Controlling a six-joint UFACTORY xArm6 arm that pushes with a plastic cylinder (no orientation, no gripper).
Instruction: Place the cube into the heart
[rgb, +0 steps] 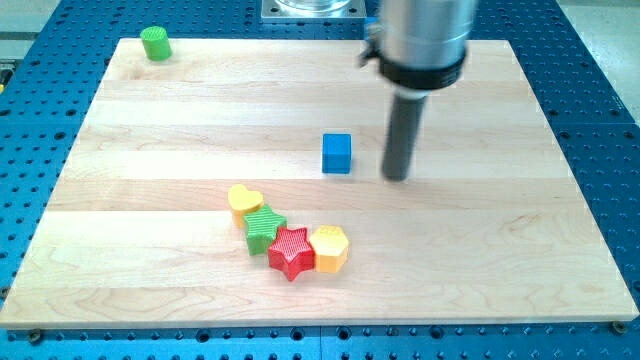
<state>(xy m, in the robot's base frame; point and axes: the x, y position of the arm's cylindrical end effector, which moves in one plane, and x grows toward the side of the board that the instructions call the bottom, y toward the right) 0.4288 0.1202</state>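
A blue cube (337, 153) stands near the middle of the wooden board (150, 150). A yellow heart (244, 199) lies below and to the left of it, apart from it. My tip (397, 176) is just right of the blue cube, with a small gap between them. The dark rod rises from it to the silver arm at the view's top.
A green star (265, 228), a red star (291, 252) and a yellow hexagon (329, 247) lie clustered against the yellow heart's lower right. A green cylinder (155, 43) stands at the board's top left corner. A blue perforated table surrounds the board.
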